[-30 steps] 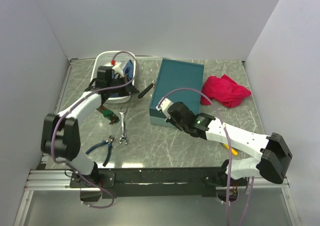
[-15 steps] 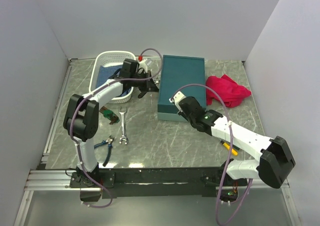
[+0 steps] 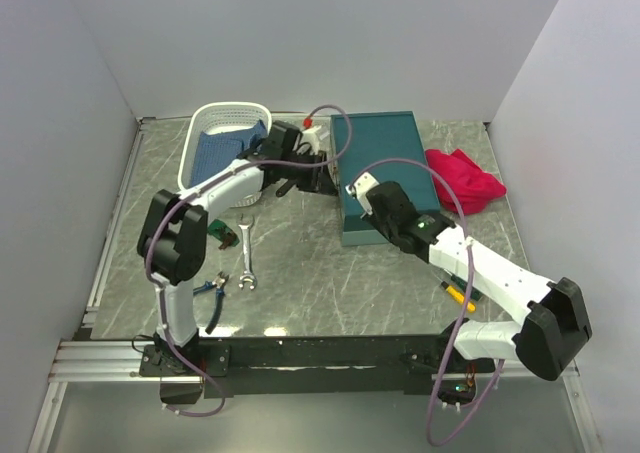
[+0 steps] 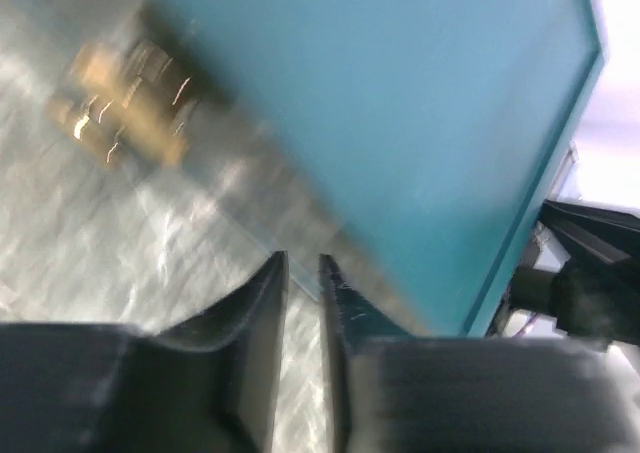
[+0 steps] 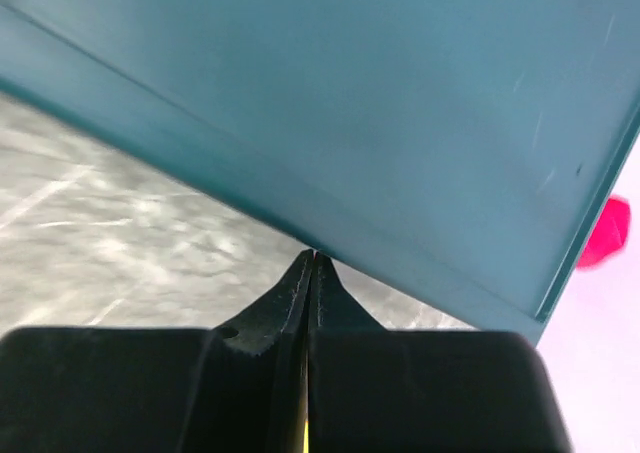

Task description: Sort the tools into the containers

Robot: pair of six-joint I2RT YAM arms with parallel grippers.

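1. Your left claw (image 4: pixel 303 263) stands barely parted, empty; right claw (image 5: pixel 307 258) shut, empty — both beside the closed teal box (image 3: pixel 385 163).
2. Nothing sorted yet — spanner (image 3: pixel 246 256), pliers (image 3: pixel 208 291) lie on the desk (image 3: pixel 320 283).

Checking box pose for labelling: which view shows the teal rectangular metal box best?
Top external: nearly the whole teal rectangular metal box shows, lid down, its near end under the right arm. Left wrist catches the box as a blurred slab of lid and one edge; right wrist, the box as close-up lid surface and rim only.
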